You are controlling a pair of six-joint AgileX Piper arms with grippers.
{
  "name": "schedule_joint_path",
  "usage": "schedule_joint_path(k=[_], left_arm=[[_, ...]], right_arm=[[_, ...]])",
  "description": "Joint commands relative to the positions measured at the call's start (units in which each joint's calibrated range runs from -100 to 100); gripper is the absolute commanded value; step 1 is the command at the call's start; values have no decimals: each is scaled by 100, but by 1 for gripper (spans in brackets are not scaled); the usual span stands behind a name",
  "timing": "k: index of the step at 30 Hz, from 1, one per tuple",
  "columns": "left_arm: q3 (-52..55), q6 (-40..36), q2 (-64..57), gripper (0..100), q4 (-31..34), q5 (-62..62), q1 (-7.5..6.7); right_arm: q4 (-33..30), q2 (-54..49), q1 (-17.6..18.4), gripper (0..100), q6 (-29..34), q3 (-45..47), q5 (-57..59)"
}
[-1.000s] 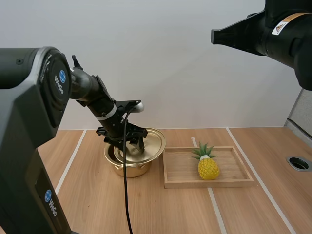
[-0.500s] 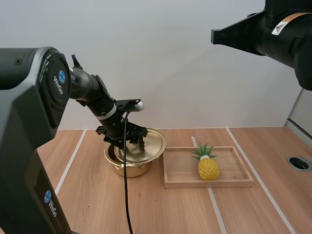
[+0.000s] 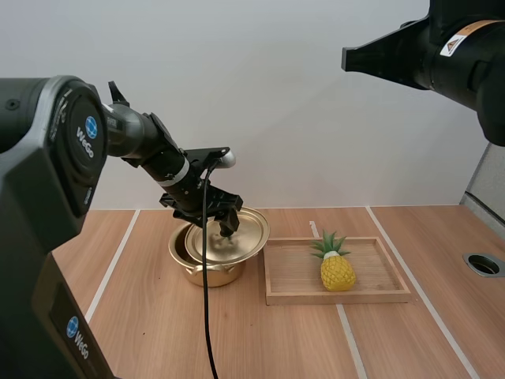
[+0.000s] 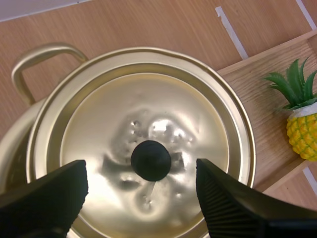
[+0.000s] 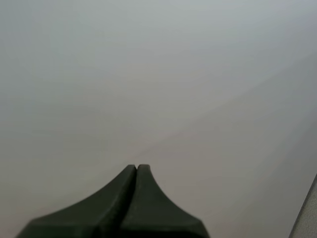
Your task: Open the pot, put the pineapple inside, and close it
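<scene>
While the left gripper (image 3: 226,227) hangs over the gold pot (image 3: 207,272), its two black fingers (image 4: 44,198) stand wide apart and hold nothing. To the left of the jaws, the pot's looped handle (image 4: 37,59) sticks out. A strip of the pot's rim peeks out there from under the gold lid (image 4: 148,114). Seen from the left wrist, the small black knob (image 4: 150,159) sits right between the jaws, a bit farther down, and neither finger touches it. The lid lies on the pot under the jaws, but not straight. In the high view it is pushed over to the right and tips a little, so a dark gap shows at the pot's left side. Its shiny top has little dents around the knob.

To the right of the jaws, just beside the pot, a wooden tray (image 3: 292,272) lies on the wooden table (image 3: 142,316). The pineapple (image 3: 337,268) lies on its side in the tray, well apart from the jaws, with its green leaves at one end. It is yellow, and it is not in the pot.

Far to the right of the jaws and high up, the right arm (image 3: 442,47) is well above the table. The right gripper (image 5: 136,173) has its jaws pressed together into one dark wedge, with nothing between them.
</scene>
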Motion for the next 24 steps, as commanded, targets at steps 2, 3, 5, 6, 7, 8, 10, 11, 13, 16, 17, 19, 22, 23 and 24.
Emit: schedule_joint_path(k=[2,3,5,6,7,8,10,11,13,16,17,19,22,23,24], left_arm=[[-42,166,-66,100,-181,-163,-17],[-42,166,-66,100,-187,-208,-17],[-42,166,-66,100,-207,-271,-17],[-42,173,-54,100,-201,-308,-17],[-42,173,-45,100,-211,-331,-17],[-42,173,-31,100,-217,-330,-17],[-42,251,20,100,-285,-330,-17],[-42,251,37,100,-297,-330,-17],[-42,251,34,100,-297,-310,-48],[-42,251,34,100,-297,-277,-145],[-42,251,34,100,-297,-301,-188],[-42,242,52,100,-297,-372,-269],[-42,174,105,100,-287,-386,-328],[-42,135,134,100,-287,-386,-328],[-42,135,132,100,-261,-386,-328]], right_arm=[[15,-17,-23,0,-54,-48,-29],[15,-17,-23,0,-54,-48,-29],[15,-17,-23,0,-54,-48,-29],[15,-17,-23,0,-54,-48,-29],[15,-17,-23,0,-54,-48,-29],[15,-17,-23,0,-54,-48,-29],[15,-17,-23,0,-54,-48,-29],[15,-17,-23,0,-54,-48,-29],[15,-17,-23,0,-54,-48,-29],[15,-17,-23,0,-54,-48,-29],[15,-17,-23,0,-54,-48,-29],[15,-17,-23,0,-54,-48,-12],[15,-17,-23,0,-54,-48,24],[15,-17,-23,0,-54,-48,24],[-1,-17,-23,0,-54,-48,21]])
